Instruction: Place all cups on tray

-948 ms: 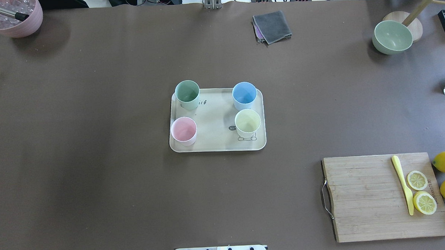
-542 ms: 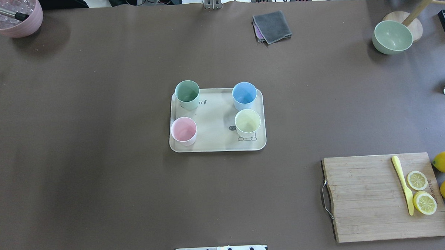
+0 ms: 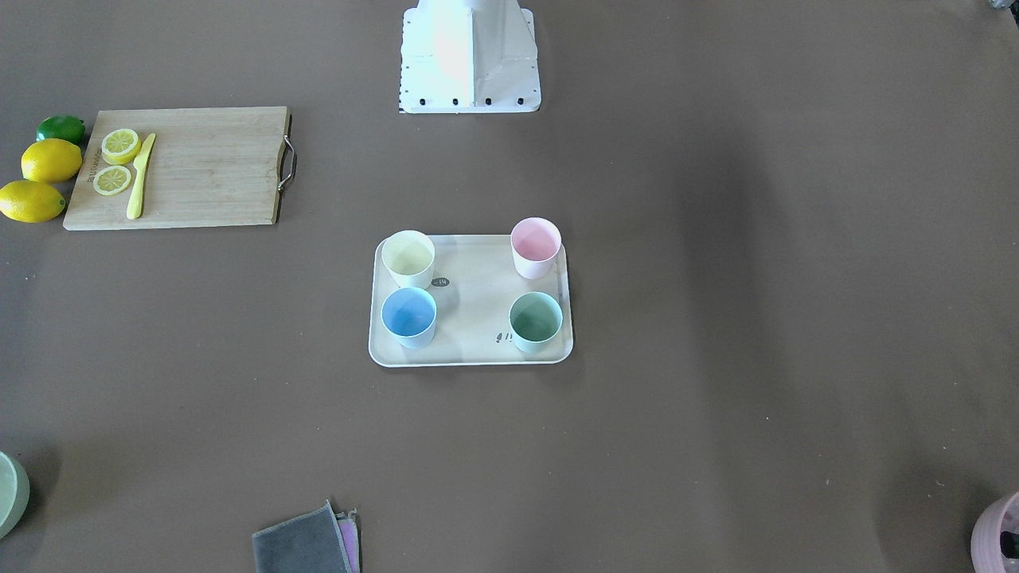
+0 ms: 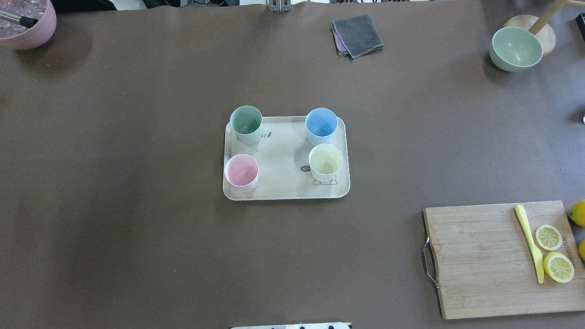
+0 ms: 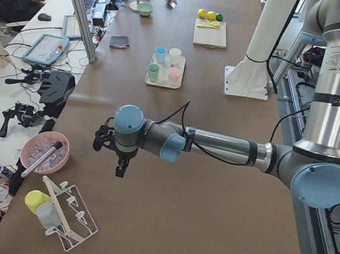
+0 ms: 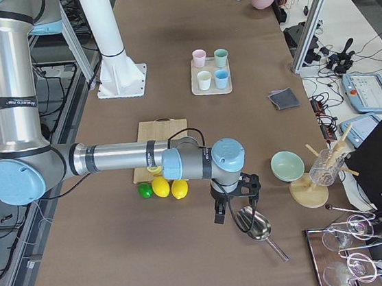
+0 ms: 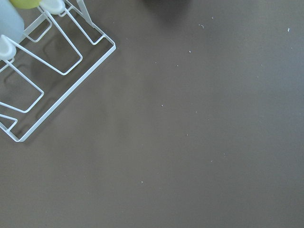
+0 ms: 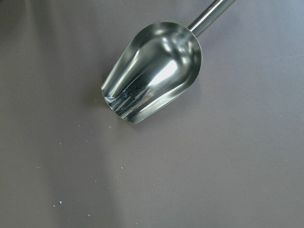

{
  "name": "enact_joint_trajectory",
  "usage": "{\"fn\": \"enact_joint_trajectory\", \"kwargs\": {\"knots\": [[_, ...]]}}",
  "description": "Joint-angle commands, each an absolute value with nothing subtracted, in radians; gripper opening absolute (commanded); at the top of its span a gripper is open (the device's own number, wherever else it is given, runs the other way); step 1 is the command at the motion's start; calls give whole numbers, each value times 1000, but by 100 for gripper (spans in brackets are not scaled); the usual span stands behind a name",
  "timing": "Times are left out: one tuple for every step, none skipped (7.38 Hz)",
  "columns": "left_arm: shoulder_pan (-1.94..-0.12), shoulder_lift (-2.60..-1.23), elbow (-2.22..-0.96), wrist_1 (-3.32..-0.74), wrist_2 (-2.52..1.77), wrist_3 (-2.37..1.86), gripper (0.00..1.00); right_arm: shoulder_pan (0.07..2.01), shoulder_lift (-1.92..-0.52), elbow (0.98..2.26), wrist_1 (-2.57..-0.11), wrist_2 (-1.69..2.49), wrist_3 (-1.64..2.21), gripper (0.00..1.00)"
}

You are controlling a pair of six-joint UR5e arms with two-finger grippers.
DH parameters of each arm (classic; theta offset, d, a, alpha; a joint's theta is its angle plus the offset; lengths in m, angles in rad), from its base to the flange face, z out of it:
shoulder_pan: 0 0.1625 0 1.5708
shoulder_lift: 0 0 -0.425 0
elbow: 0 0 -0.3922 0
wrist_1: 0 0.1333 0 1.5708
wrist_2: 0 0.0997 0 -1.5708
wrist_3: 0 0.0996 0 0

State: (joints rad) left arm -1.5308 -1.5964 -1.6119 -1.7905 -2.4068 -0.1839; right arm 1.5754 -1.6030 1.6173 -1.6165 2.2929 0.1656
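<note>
Both grippers are empty. Jaw state cannot be told for either gripper, since each shows only in a side view. The left gripper (image 5: 115, 160) hangs over bare brown table (image 4: 129, 214), well apart from the tray, and its wrist camera shows a white wire rack (image 7: 47, 71) at 10 o'clock. The right gripper (image 6: 221, 212) hangs at the opposite end of the table. Its wrist camera shows a steel scoop (image 8: 154, 71) at 12 o'clock, lying with its mouth toward 7 o'clock.

Overhead view: the beige tray (image 4: 282, 155) lies near the table's centre with all four cups upright on it, none touching another.
- Mint green cup (image 4: 246, 123): 10 o'clock corner.
- Light blue cup (image 4: 321, 123): 2 o'clock corner.
- Pale pink cup (image 4: 241, 171): 8 o'clock corner.
- Pale yellow cup (image 4: 325, 161): 4 o'clock, near the blue cup.

From the tray, a wooden cutting board (image 4: 480, 260) lies at 4 o'clock, carrying a yellow knife (image 4: 529, 241) and two lemon slices (image 4: 548, 237). A folded grey cloth (image 4: 358, 34) lies at 1 o'clock and a green bowl (image 4: 515, 48) at 2 o'clock.
</note>
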Motion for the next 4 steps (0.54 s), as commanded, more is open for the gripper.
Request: {"fn": "enact_joint_trajectory", "kwargs": {"knots": [[-1534,-1595,-1612,-1792,-2405,-184,97,1577,-1598,1621,-1615,2293,164,100],[-1535,-1594,-1614,-1792,-2407,-184,97,1577,-1598,1627,-1615,2293,164,100],[-1537,-1594,-1614,-1792,-2405,-184,97,1577,-1598,1629,-1615,2293,164,100],[-1540,-1594,-1614,-1792,-2405,-184,97,1577,-1600,1629,-1615,2295,164,100]]}}
